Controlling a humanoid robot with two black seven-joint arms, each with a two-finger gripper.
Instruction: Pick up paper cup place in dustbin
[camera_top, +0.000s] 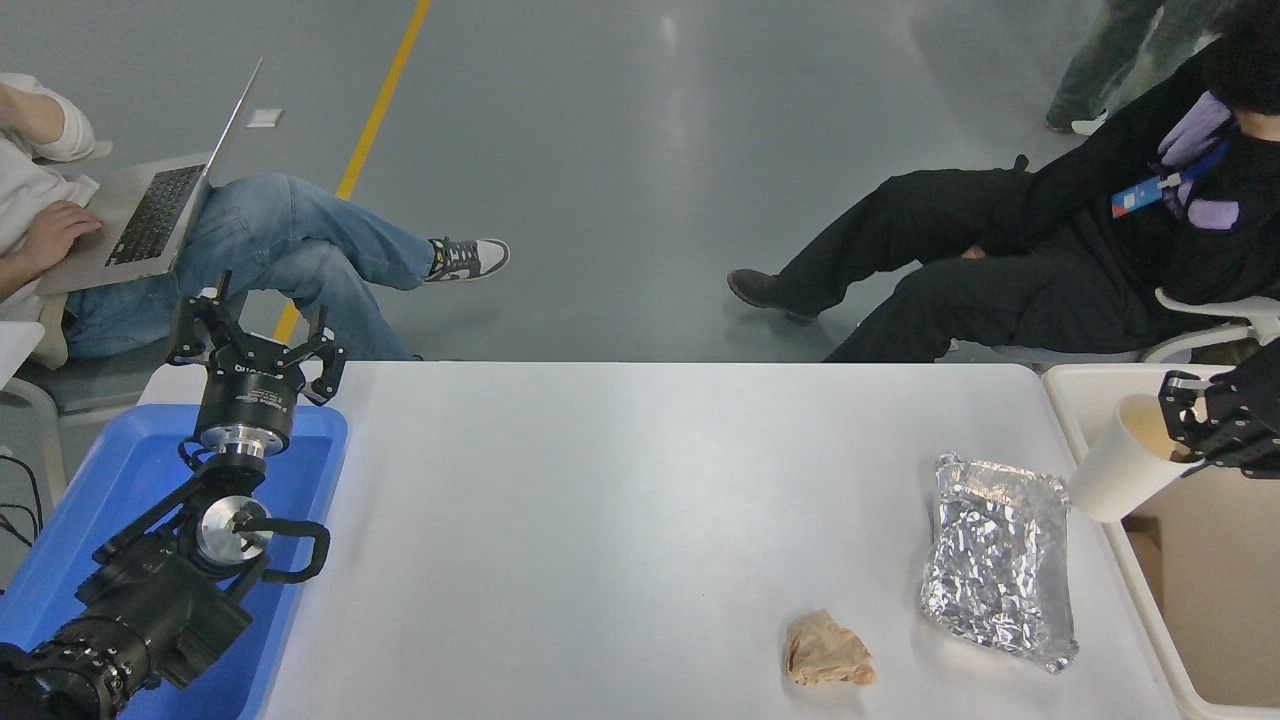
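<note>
On the white desk (600, 520) a crinkled foil tray (998, 558) lies near the right edge, a crumpled brown paper wad (826, 650) nearer the front, a blue tray (120, 500) at the left end, and two people sit beyond, one with a laptop (150, 215).

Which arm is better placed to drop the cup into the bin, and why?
The right. Its gripper already holds the cup by the rim, tilted over the bin's near wall. The left gripper sits open over the blue tray, across the table.
</note>
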